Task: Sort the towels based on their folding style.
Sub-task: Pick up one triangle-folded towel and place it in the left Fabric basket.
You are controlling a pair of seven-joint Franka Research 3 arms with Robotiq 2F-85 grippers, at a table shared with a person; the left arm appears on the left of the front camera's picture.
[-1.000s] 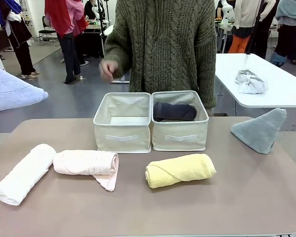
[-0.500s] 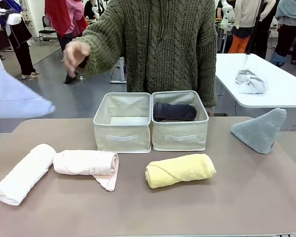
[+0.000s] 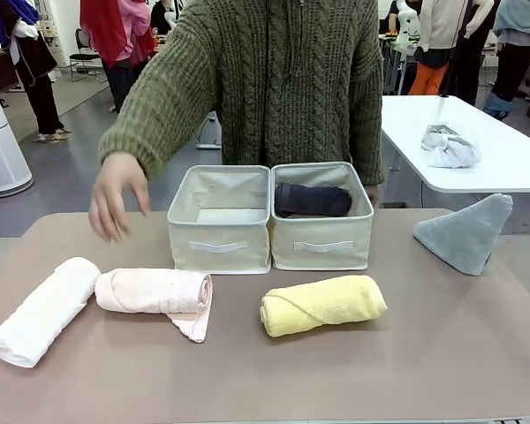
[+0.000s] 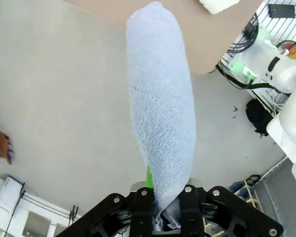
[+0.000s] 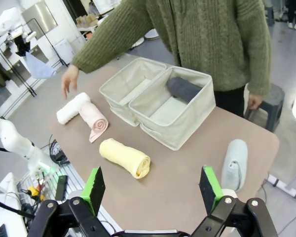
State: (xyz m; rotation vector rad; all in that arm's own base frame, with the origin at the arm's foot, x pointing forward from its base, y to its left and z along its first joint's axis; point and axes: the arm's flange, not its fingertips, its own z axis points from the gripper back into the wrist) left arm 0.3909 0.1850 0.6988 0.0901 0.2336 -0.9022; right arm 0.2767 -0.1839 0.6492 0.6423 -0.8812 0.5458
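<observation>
Left wrist view: left jaws clamped on light blue towel (image 4: pixel 160 113), out past bench (image 4: pixel 212 39) edge. Right jaws wide apart. Person's hand (image 3: pixel 117 194) hovers left of boxes (image 3: pixel 219 221), fingers down.

The front camera sits low at the edge of the table (image 3: pixel 459 353), facing the person (image 3: pixel 291 79) at 12 o'clock. The right wrist camera looks down from higher, sharing the fabric bins (image 3: pixel 270 238). The left wrist camera faces the floor (image 4: pixel 54 98), with the table corner at 1 o'clock.
</observation>
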